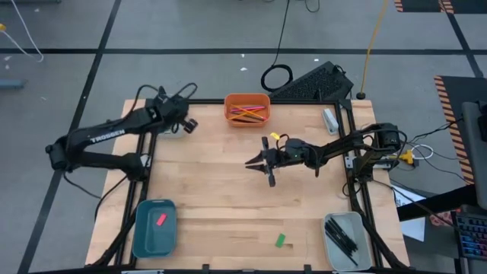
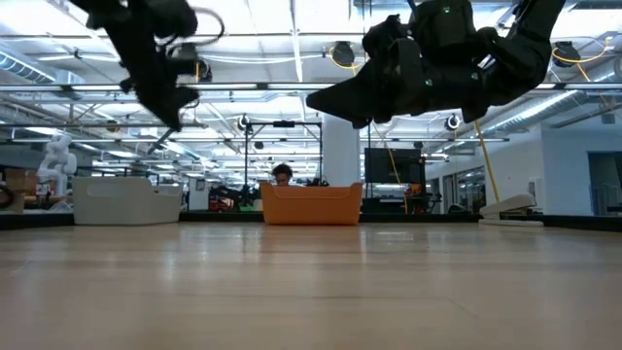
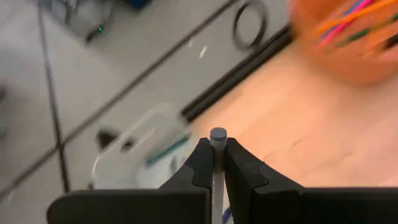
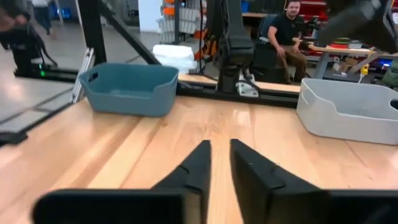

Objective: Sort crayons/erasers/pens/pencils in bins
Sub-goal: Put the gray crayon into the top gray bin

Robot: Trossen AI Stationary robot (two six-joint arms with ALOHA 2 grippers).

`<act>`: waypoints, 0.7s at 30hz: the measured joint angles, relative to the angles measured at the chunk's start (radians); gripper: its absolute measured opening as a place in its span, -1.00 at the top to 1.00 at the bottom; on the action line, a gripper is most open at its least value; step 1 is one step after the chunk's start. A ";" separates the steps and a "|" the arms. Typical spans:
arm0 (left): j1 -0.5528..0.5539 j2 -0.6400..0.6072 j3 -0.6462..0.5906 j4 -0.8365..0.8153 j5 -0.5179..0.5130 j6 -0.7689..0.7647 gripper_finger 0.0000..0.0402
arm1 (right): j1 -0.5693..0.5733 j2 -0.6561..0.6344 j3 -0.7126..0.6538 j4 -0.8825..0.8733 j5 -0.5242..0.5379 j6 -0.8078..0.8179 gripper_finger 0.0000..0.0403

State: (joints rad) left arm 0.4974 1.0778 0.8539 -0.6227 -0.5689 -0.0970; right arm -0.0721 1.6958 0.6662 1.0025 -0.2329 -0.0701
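— So what is the left gripper (image 3: pixel 217 163) holding?
— A grey crayon (image 3: pixel 218 135), pinched tight, near the pale bin (image 1: pixel 176 125) at the table's far left corner.
— And the right gripper (image 1: pixel 257 161)?
— Over the middle, fingers a little apart, holding nothing.
— Other bits?
— Pencils (image 1: pixel 248 113) in the orange bin (image 1: pixel 246 100), pink eraser (image 1: pixel 160 220) in the teal bin (image 1: pixel 144 237), green eraser (image 1: pixel 280 240) on the table (image 1: pixel 213 205).

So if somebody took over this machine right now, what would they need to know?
Left hand: shut on a grey crayon, near the pale bin at the table's far left corner.
Right hand: empty, fingers a little apart, over mid-table.
Done: pencils in the orange bin, pink eraser in the teal bin, pens in the near right grey bin.
Left: green eraser lies loose on the table.
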 joint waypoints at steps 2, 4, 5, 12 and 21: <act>0.088 0.026 -0.004 -0.026 0.023 -0.010 0.91 | 0.000 0.000 0.000 -0.015 0.000 -0.018 0.84; 0.167 0.062 -0.004 -0.019 0.031 -0.008 0.91 | 0.002 0.000 0.000 -0.018 0.000 -0.023 0.94; 0.203 0.082 -0.004 -0.015 0.038 -0.001 0.91 | 0.004 0.000 -0.001 -0.018 0.000 -0.023 0.97; 0.388 0.230 -0.004 0.028 0.161 0.046 0.91 | 0.008 0.000 -0.001 -0.019 -0.002 -0.023 0.96; 0.445 0.342 -0.004 0.013 0.179 0.049 0.90 | 0.008 0.000 -0.001 -0.018 -0.002 -0.029 0.99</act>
State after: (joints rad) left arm 0.9426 1.4196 0.8501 -0.6096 -0.3897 -0.0475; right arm -0.0639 1.6958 0.6651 0.9844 -0.2344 -0.0986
